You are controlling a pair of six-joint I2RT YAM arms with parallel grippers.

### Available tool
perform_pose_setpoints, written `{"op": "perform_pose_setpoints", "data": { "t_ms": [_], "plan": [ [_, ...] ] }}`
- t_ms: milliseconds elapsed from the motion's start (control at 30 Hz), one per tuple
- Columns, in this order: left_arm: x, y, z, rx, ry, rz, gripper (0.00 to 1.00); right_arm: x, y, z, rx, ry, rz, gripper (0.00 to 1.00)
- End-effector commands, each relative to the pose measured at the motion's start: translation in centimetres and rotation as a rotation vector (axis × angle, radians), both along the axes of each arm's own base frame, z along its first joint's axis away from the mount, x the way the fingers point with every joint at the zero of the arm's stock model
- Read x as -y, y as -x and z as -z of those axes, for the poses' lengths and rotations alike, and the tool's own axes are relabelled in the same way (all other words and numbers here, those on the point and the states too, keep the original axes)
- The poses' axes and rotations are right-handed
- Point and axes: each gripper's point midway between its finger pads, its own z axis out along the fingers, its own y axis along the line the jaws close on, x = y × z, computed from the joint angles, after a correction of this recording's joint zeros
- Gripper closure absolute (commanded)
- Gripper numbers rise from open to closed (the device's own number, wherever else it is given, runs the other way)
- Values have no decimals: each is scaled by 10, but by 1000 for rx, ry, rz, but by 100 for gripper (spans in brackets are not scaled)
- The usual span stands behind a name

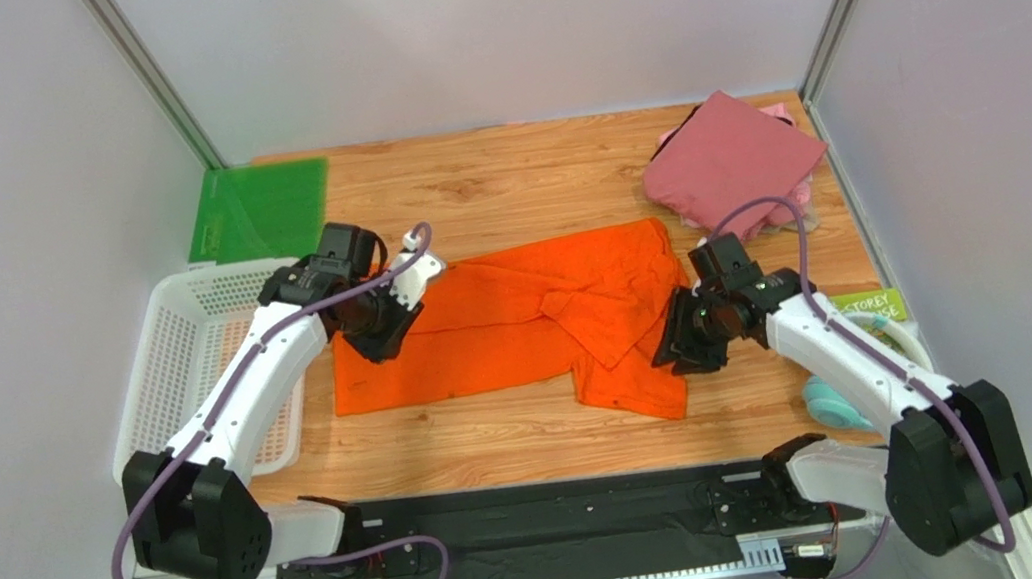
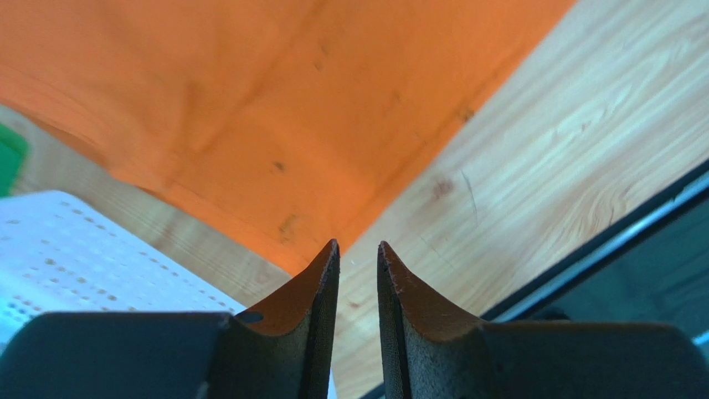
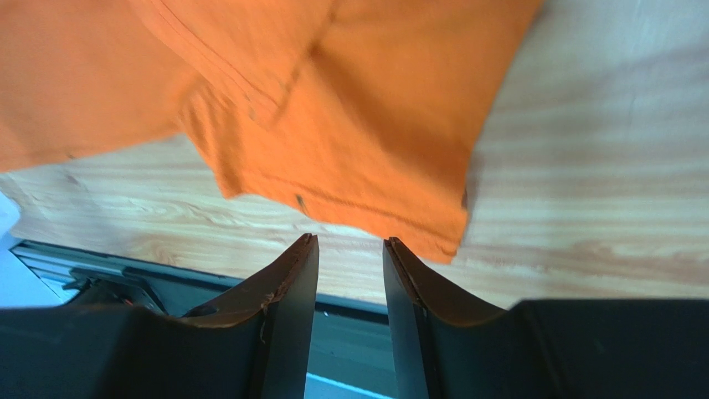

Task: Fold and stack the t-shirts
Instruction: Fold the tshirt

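Observation:
The bright orange t-shirt (image 1: 513, 330) lies spread and partly folded on the wooden table, its right part bunched. It shows in the left wrist view (image 2: 275, 108) and the right wrist view (image 3: 333, 116). A dusty pink folded shirt (image 1: 731, 156) lies on a pale pink one (image 1: 801, 197) at the back right. My left gripper (image 1: 378, 342) hovers over the orange shirt's near-left corner, jaws slightly apart and empty (image 2: 358, 249). My right gripper (image 1: 680, 353) hovers by the shirt's near-right corner, jaws open and empty (image 3: 348, 243).
A white mesh basket (image 1: 190, 351) stands at the left edge. A green plastic sheet (image 1: 257, 213) lies at the back left. A green-labelled item (image 1: 867, 313) and a teal object (image 1: 835, 407) sit at the right edge.

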Motion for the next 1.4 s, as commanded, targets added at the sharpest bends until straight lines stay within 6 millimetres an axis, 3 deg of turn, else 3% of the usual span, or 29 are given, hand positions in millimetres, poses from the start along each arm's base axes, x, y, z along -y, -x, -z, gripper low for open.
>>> {"op": "perform_pose_setpoints", "data": {
  "t_ms": [0, 400, 633, 833, 1367],
  "plan": [
    [-12, 18, 12, -57, -49, 33, 69, -8, 16, -2, 2, -47, 43, 60],
    [-31, 39, 60, -224, -146, -16, 69, -1, 57, 20, -75, -18, 60, 59],
    [-46, 32, 72, -221, -112, -72, 70, 5, 70, 36, -118, 32, 84, 59],
    [-58, 31, 81, -244, -96, -106, 70, 12, 71, 47, -143, 89, 91, 58],
    [-66, 27, 85, -261, -82, -125, 70, 9, 41, 51, -110, 147, 66, 58]
  ]
}}
